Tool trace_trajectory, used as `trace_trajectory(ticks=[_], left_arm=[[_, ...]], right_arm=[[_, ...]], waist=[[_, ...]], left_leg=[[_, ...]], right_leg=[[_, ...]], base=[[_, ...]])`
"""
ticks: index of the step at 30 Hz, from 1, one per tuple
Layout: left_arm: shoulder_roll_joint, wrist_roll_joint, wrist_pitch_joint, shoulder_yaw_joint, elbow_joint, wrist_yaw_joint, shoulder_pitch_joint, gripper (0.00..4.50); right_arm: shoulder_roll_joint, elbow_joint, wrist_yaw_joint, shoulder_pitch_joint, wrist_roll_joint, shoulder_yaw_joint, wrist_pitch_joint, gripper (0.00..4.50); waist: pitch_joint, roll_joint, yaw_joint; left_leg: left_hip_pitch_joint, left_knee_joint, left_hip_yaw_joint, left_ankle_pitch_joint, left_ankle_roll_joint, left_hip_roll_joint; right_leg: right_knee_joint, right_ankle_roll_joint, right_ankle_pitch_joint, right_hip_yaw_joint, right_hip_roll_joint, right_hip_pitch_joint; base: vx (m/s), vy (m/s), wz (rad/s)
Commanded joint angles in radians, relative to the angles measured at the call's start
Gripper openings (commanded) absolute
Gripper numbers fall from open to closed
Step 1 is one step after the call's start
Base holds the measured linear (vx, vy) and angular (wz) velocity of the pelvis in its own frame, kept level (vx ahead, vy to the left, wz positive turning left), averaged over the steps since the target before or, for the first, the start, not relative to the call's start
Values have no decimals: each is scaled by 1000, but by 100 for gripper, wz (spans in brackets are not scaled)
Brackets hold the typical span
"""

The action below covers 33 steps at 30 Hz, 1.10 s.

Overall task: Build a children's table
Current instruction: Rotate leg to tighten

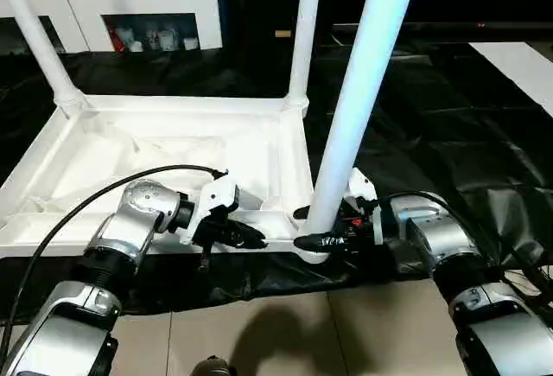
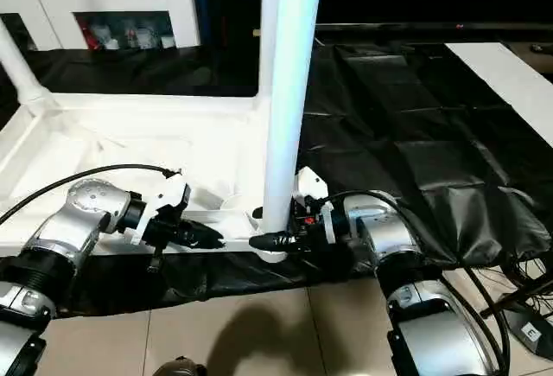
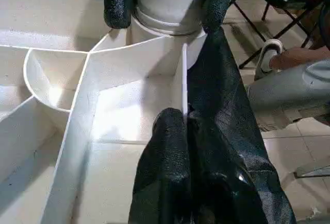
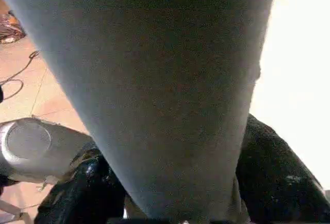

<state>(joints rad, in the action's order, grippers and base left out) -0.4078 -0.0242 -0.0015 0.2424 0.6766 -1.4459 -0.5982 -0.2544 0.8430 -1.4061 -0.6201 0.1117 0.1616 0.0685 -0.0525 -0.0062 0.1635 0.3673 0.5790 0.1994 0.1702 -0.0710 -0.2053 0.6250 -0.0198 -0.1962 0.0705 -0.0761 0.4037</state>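
Observation:
The children's table lies upside down on a black sheet, its ribbed underside (image 1: 173,147) facing up. Two legs (image 1: 304,30) (image 1: 39,39) stand in the far corner sockets. A third leg (image 1: 354,117) stands upright in the near right corner socket. My right gripper (image 1: 313,227) reaches in from the right, one black finger on each side of that leg's base, pressed against the tube. My left gripper (image 1: 257,239) is shut on the thin near rim (image 3: 184,80) of the table top, just left of that corner. The left wrist view shows the rim pinched between its fingertips (image 3: 170,126).
A white cabinet (image 1: 130,4) with glass doors stands at the back left. The black sheet (image 1: 432,117) spreads to the right, with tiled floor (image 1: 285,324) in front. A black cable (image 1: 86,199) loops over my left forearm. A seated person's leg (image 3: 289,90) shows beyond the corner.

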Motion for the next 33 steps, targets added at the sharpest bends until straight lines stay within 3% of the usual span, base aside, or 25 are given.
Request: trace_trajectory(ticks=[1, 4, 8, 10, 11, 13, 14, 16, 17, 21, 27, 29, 33], left_arm=[[63, 15, 20, 12, -5, 121, -20, 0], [79, 27, 32, 1, 11, 177, -31, 0], [151, 39, 83, -23, 34, 322, -54, 0], [199, 51, 107, -31, 46, 426, -65, 0], [233, 58, 118, -41, 57, 502, -75, 0], [247, 60, 121, -45, 61, 530, -78, 0], [263, 64, 122, -50, 66, 565, -81, 0], [288, 69, 124, -49, 67, 599, -79, 0], [309, 74, 127, -48, 64, 616, -70, 0], [311, 81, 131, -35, 36, 605, -48, 0], [273, 73, 115, -38, 21, 558, -41, 0], [251, 69, 93, -34, 17, 510, -36, 0], [206, 48, 65, -26, -9, 392, -20, 0]], right_arm=[[75, 18, 110, -2, -8, 11, -21, 250], [90, 41, 195, -10, -19, -7, -14, 249], [157, 129, 539, -49, -38, -79, -3, 234], [203, 173, 718, -71, -30, -122, -6, 216], [232, 194, 823, -82, -32, -142, -3, 216], [244, 203, 863, -87, -33, -150, -1, 211], [256, 211, 905, -92, -35, -157, 5, 208], [278, 222, 966, -101, -36, -165, 10, 207], [301, 227, 999, -106, -51, -160, 35, 239], [321, 234, 985, -110, -61, -162, 72, 280], [269, 224, 901, -105, -61, -153, 104, 331], [242, 213, 838, -100, -65, -140, 113, 353], [191, 190, 647, -88, -49, -126, 104, 353]], waist=[[63, -2, -6], [59, 0, -10], [58, -1, -27], [58, 0, -37], [61, -1, -39], [62, -5, -43], [62, 0, -42], [64, -2, -46], [64, 2, -47], [64, 2, -49], [64, 0, -50], [65, 1, -49], [67, 2, -47]], left_leg=[[-15, -67, -19, 225, 32, -42], [-20, -70, -21, 257, 11, -40], [-21, -75, -26, 279, -19, -38], [-17, -78, -28, 267, -27, -36], [-23, -75, -25, 269, -27, -35], [-18, -72, -23, 254, -15, -30], [-18, -70, -23, 251, -10, -30], [-14, -69, -22, 226, 8, -29], [-13, -69, -22, 225, 10, -30], [-13, -70, -22, 236, 22, -31], [-11, -70, -22, 238, 29, -31], [-10, -68, -21, 223, 38, -31], [-7, -63, -17, 192, 62, -32]], right_leg=[[-77, -217, -212, -51, -81, -42], [-87, -201, -283, -52, -84, -38], [-92, -178, -352, -53, -86, -38], [-90, -173, -334, -53, -84, -40], [-91, -179, -310, -54, -83, -37], [-91, -179, -281, -54, -81, -42], [-91, -179, -270, -54, -82, -41], [-87, -184, -224, -53, -79, -44], [-86, -186, -215, -52, -78, -44], [-87, -188, -206, -52, -78, -45], [-86, -192, -203, -53, -79, -47], [-84, -197, -178, -52, -78, -49], [-77, -220, -116, -50, -75, -53]], base=[[0, 0, 0], [0, 0, 0], [0, 0, 0], [0, 0, 0], [0, 0, 0], [0, 0, 0], [0, 0, 0], [0, 0, 0], [0, 0, 0], [0, 0, 0], [0, 0, 0], [0, 0, 0], [0, 0, 0]])
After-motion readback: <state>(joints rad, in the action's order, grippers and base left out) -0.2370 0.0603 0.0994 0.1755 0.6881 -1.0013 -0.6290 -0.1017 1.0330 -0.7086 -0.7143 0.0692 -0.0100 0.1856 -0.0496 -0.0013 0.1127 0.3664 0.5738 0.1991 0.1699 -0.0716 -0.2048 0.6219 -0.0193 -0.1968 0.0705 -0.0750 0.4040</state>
